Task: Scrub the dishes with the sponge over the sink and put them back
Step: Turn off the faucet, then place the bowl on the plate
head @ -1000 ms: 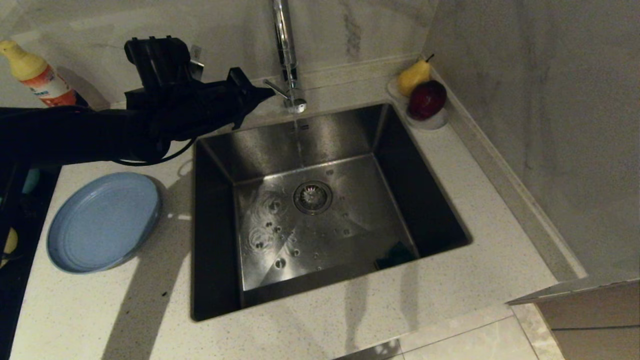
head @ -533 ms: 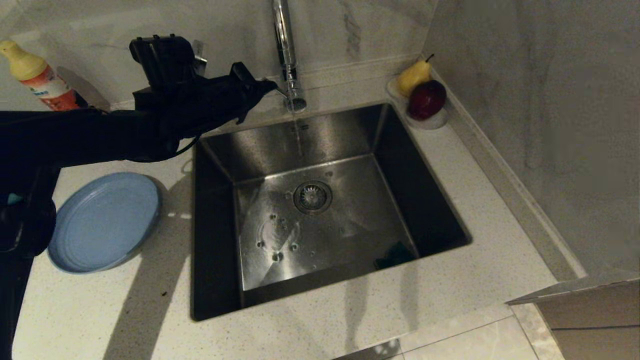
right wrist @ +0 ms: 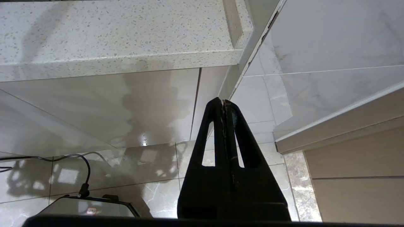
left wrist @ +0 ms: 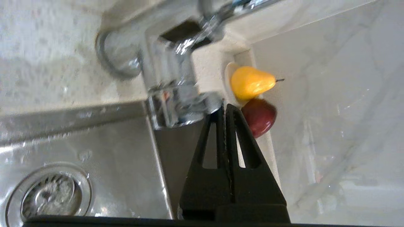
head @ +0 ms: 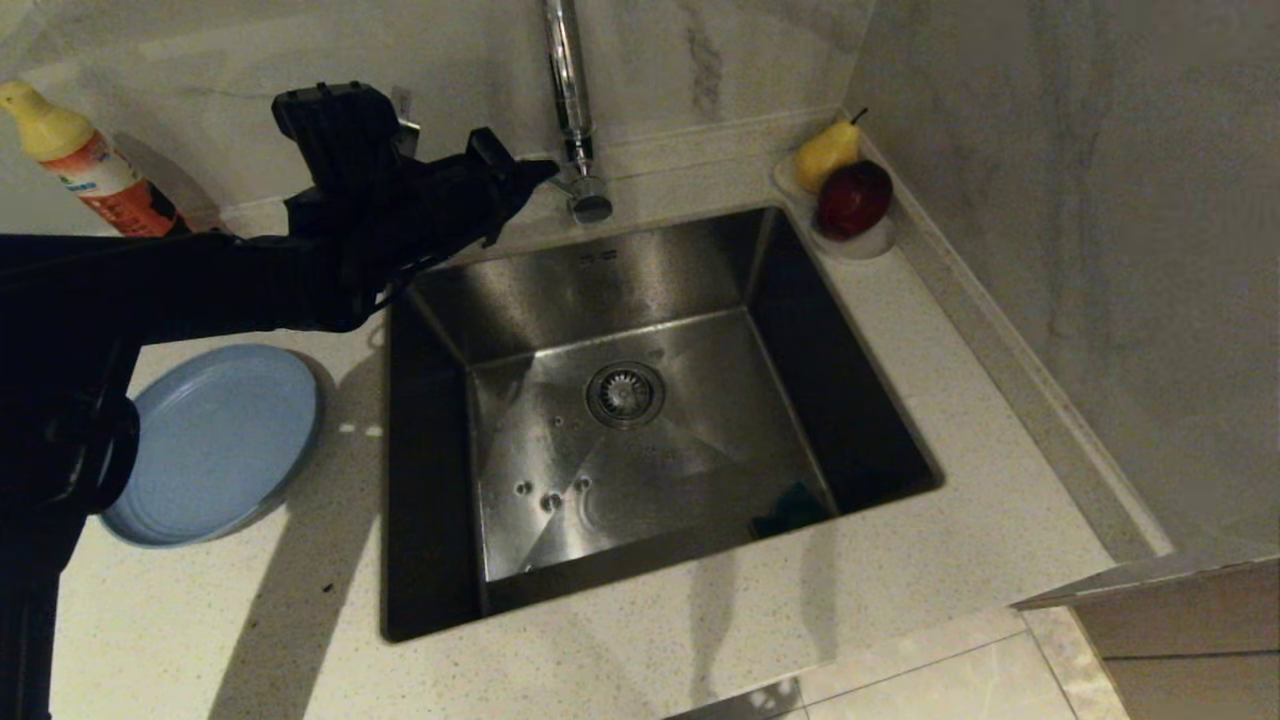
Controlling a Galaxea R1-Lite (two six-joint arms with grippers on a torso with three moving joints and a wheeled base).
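From the head view, the left pincer reached with its fingers pressed together and empty to the lever at the base of the tap, behind the sink, while the light-blue plate lay on the counter left of the basin and the sponge sat dark face up in the basin's near right corner. In the left wrist view, the closed tips lay against the tap's chrome base, with a pear and a red fruit beyond. In the right wrist view, the right pincer hung closed and empty below the counter edge, above the tiled floor.
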